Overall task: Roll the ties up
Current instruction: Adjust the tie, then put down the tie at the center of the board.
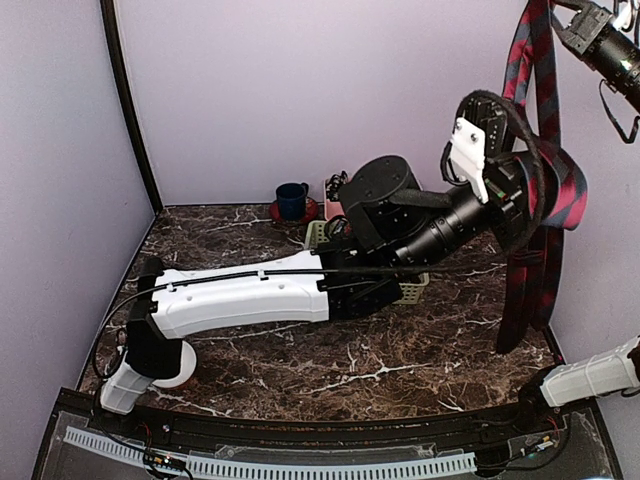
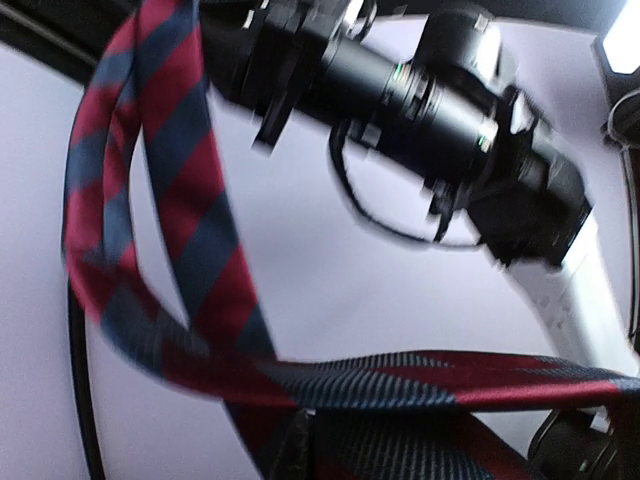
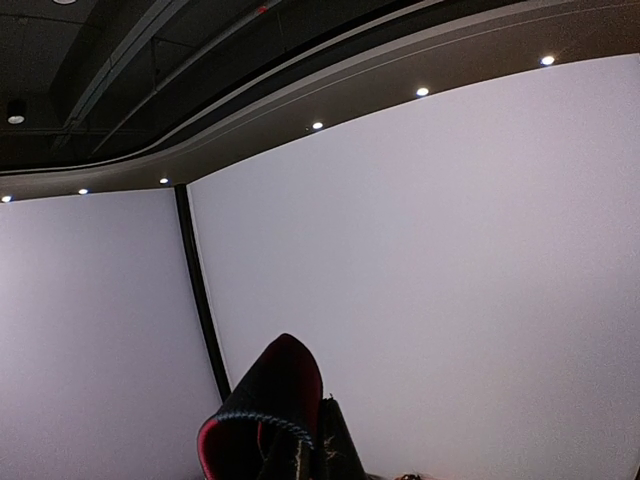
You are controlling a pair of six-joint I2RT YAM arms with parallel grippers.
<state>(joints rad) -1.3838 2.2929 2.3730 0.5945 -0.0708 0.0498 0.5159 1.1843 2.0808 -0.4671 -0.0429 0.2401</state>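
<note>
Cannot tell the grip of the left tool (image 1: 525, 190), buried in a loop of the striped tie (image 1: 528, 285). Looks pinched shut on its upper part at the right tool (image 1: 572, 20), raised high. Hangs above the worktop (image 1: 400, 350), uncoiled. Barely begun: one loose wrap at best.

Pale lilac walls (image 1: 250, 90) enclose a dark marble tabletop (image 1: 400, 360), with a black seam (image 1: 130, 110) running at ten o'clock. Small ceiling spotlights (image 3: 422, 91) arc from nine to two o'clock.
</note>
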